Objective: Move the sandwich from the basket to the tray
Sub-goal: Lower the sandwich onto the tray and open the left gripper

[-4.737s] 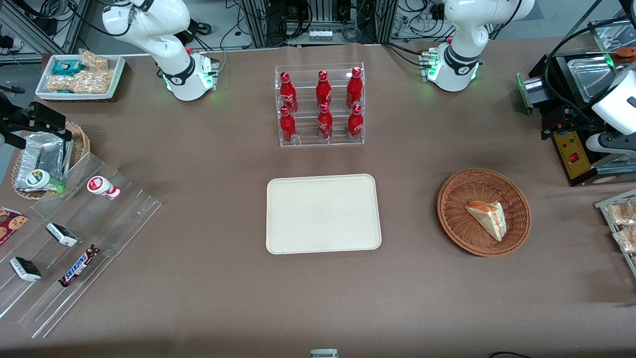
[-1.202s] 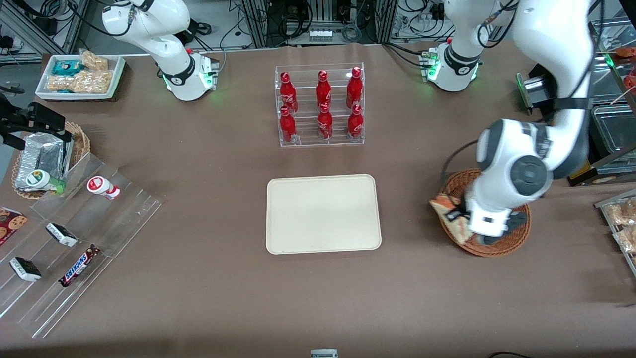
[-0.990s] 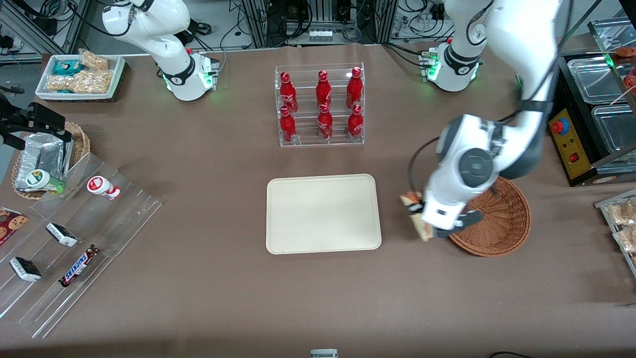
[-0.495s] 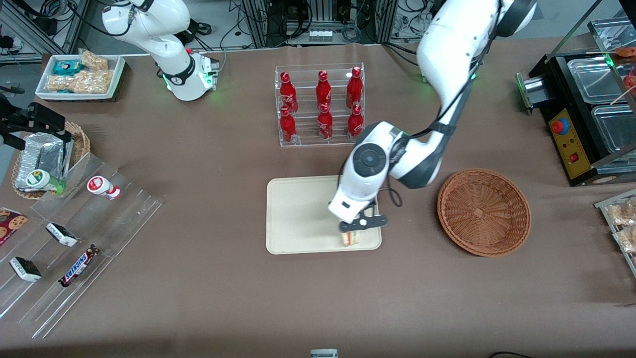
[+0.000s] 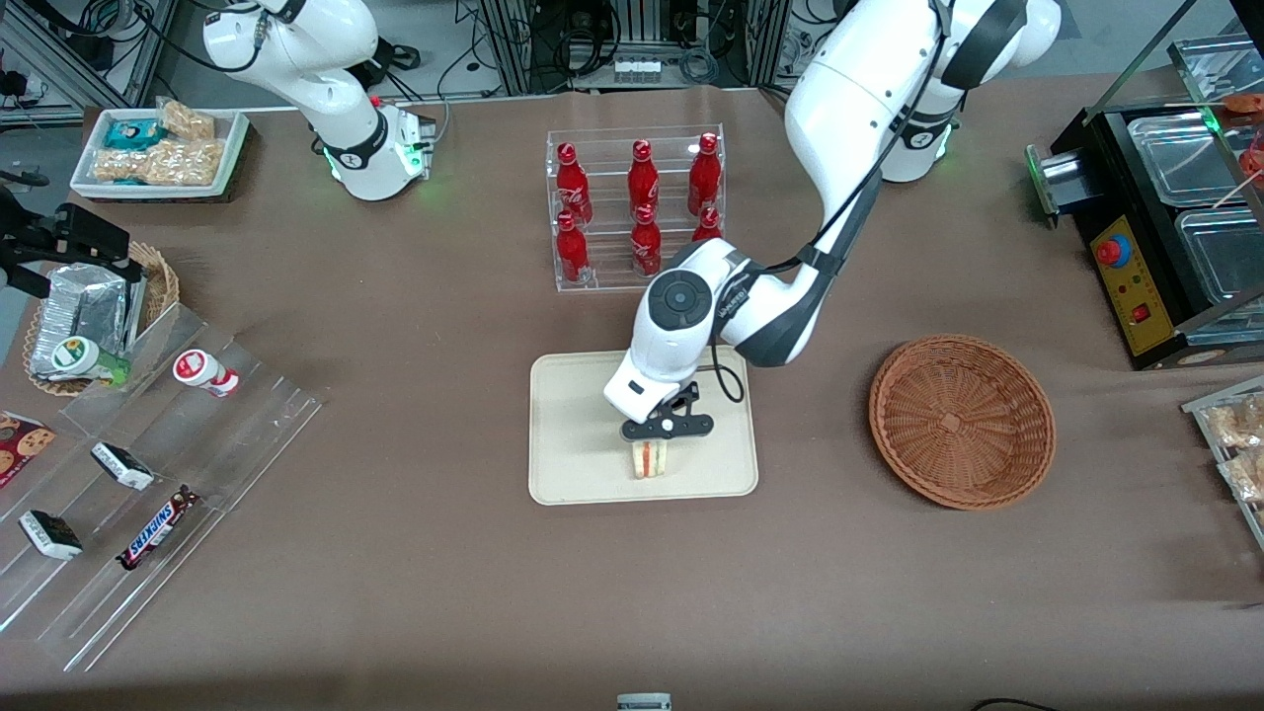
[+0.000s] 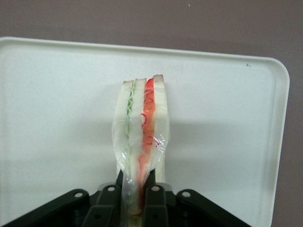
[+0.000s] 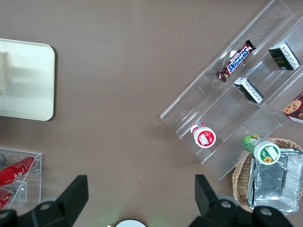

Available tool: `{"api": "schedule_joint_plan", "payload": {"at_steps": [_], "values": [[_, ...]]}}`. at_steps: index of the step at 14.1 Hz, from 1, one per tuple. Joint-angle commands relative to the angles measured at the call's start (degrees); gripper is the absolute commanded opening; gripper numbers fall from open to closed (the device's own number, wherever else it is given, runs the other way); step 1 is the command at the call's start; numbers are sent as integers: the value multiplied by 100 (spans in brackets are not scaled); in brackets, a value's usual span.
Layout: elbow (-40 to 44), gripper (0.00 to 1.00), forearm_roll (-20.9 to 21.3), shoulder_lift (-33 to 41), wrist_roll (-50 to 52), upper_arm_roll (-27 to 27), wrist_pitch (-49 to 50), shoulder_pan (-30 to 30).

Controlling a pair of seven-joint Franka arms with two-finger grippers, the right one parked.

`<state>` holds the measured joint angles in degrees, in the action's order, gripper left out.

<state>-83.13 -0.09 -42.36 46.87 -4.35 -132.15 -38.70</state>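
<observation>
On the counter (image 5: 444, 592) there is one sandwich (image 5: 649, 459), one cream tray (image 5: 573, 434) and one round reddish-brown basket (image 5: 961, 422). Farther from the front camera than the tray stands one clear rack (image 5: 637, 209) with six red bottles (image 5: 643, 176) in two rows of three. Toward the parked arm's end of the counter there is one clear stepped display (image 5: 148, 484); on it I count one Snickers bar (image 5: 156, 527), two small dark packets (image 5: 121, 465), and one small red-and-white cup (image 5: 204, 372). Beside this display is one tan wicker basket (image 5: 158, 276) holding one foil packet (image 5: 87, 308), with one green-lidded cup (image 5: 87, 359) at its edge. One white tray of snacks (image 5: 158, 150) lies still farther from the front camera.

The end effector (image 5: 654, 446) is over the tray, above the part of it nearer to the front camera, and it is clenched on the sandwich. In the left wrist view the two black fingers (image 6: 152, 201) press the wrapped wedge (image 6: 141, 142) from both sides at its narrow end, and the rest of the wedge sticks out from them over the tray surface (image 6: 57, 118). The sandwich stands on its edge, so the green layer and the red-orange layer show side by side between the pale bread. I cannot tell if its lower edge touches the tray already. The basket lies well apart from it, toward the working arm's end of the counter.
</observation>
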Motion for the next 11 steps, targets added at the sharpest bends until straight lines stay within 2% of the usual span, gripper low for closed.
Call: {"api": "schedule_joint_plan", "payload": {"at_steps": [1, 5, 7, 11], "values": [[121, 100, -244, -54, 121, 93, -30, -146], [121, 100, -219, 446, 182, 128, 136, -129], [174, 100, -210, 771, 191, 154, 688, -24], [16, 100, -167, 1273, -19, 145, 1638, 731]]}}
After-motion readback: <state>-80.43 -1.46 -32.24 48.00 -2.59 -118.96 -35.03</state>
